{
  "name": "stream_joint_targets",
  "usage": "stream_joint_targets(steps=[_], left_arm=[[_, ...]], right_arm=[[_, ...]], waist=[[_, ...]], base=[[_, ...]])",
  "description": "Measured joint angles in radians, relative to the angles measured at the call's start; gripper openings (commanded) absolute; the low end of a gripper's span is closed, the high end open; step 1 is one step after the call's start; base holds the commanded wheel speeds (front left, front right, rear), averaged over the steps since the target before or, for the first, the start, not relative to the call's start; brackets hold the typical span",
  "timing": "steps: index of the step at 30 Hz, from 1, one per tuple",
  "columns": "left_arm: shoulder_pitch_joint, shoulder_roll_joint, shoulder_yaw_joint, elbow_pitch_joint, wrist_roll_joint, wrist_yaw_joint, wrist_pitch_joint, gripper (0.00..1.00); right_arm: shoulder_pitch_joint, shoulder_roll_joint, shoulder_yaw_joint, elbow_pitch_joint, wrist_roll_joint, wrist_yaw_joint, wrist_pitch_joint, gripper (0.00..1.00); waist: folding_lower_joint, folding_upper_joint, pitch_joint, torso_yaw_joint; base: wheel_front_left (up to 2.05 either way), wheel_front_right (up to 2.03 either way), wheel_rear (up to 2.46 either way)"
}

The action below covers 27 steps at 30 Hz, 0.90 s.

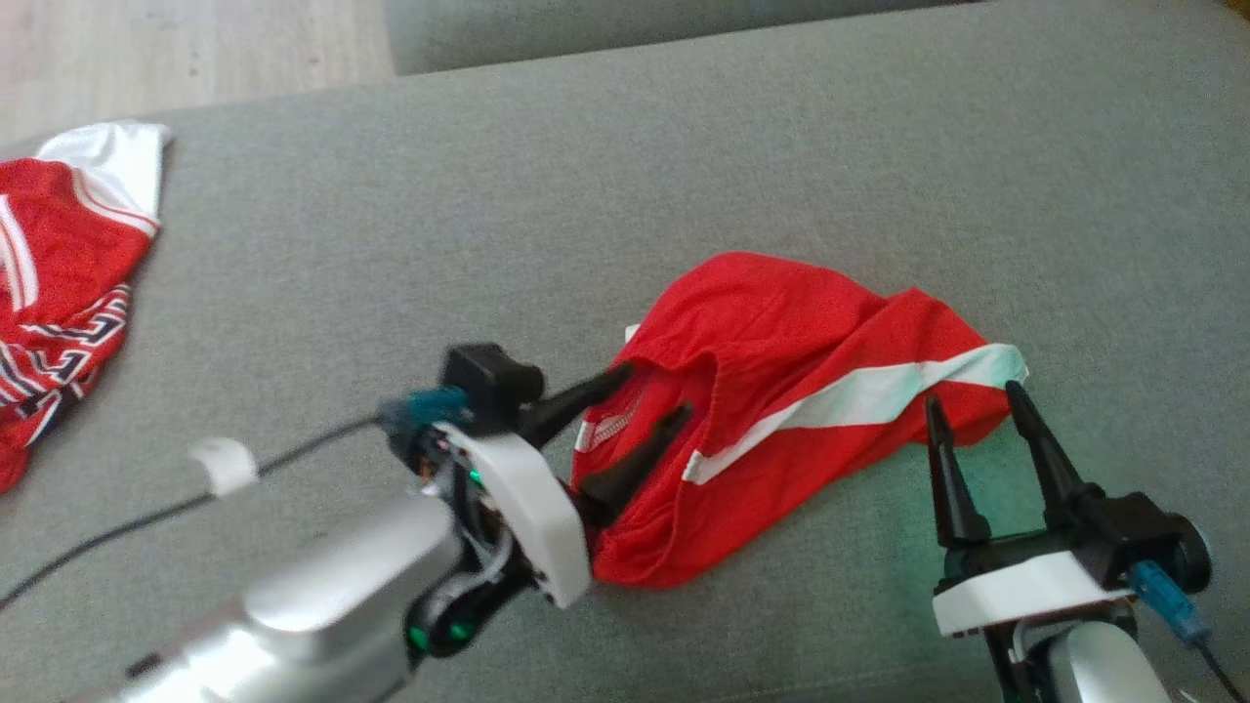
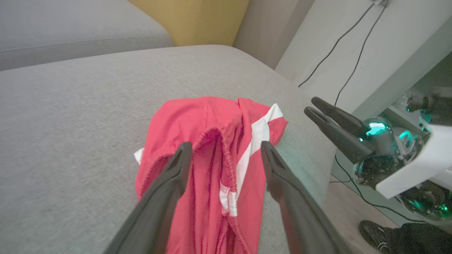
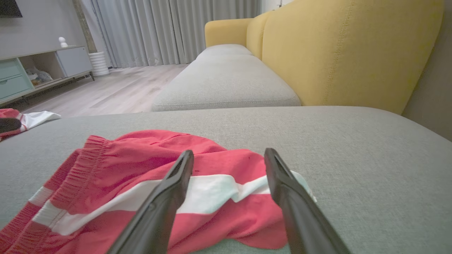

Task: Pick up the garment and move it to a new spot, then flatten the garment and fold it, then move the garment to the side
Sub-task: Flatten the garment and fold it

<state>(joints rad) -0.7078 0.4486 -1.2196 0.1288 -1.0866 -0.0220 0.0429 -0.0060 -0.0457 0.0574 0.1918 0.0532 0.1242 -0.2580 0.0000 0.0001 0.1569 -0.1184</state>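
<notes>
The garment (image 1: pixel 781 391), red shorts with a white side stripe and an elastic waistband, lies crumpled on the grey cushion (image 1: pixel 684 166). My left gripper (image 1: pixel 652 391) is open over the garment's left, waistband end, its two dark fingers spread with loose fabric between them. In the left wrist view the garment (image 2: pixel 208 148) lies between and beyond that gripper's fingers. My right gripper (image 1: pixel 977 398) is open at the garment's right end, fingertips at the striped hem. The right wrist view has the garment (image 3: pixel 148 183) under and ahead of that gripper (image 3: pixel 229 155).
A second red and white garment (image 1: pixel 68 264) lies at the cushion's far left. A black cable (image 1: pixel 146 517) trails from my left arm. A yellow sofa back (image 3: pixel 335 46) rises behind the cushion, and another grey cushion (image 3: pixel 226 81) lies beyond it. A dark shoe (image 2: pixel 378 233) rests on the floor.
</notes>
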Motion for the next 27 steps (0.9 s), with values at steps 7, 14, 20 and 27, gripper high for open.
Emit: stream_joint_targets(steps=[7, 14, 20, 27], left_arm=[[0.049, -0.109, -0.025, 0.140, 0.022, 0.002, -0.049, 1.00], [0.057, -0.132, -0.038, 0.220, -0.005, -0.032, -0.026, 1.00], [0.058, -0.150, -0.044, 0.263, -0.022, -0.049, 0.008, 1.00], [0.058, -0.140, -0.045, 0.248, -0.023, -0.068, 0.008, 0.00]], right_arm=[[0.000, 0.000, -0.010, -0.003, 0.001, 0.000, 0.000, 1.00], [0.000, 0.001, -0.010, -0.003, 0.001, 0.000, 0.000, 1.00], [0.000, 0.001, -0.001, -0.002, 0.001, 0.000, 0.000, 1.00], [0.000, 0.001, -0.006, -0.001, 0.001, 0.000, 0.000, 1.00]], waist=[[0.0001, 0.0000, 0.032, -0.025], [0.0001, 0.0000, 0.030, -0.035], [0.0001, 0.0000, 0.029, -0.055], [0.0001, 0.0000, 0.023, -0.068]], base=[[0.00, 0.00, 0.00], [0.00, 0.00, 0.00], [0.00, 0.00, 0.00], [0.00, 0.00, 0.00]])
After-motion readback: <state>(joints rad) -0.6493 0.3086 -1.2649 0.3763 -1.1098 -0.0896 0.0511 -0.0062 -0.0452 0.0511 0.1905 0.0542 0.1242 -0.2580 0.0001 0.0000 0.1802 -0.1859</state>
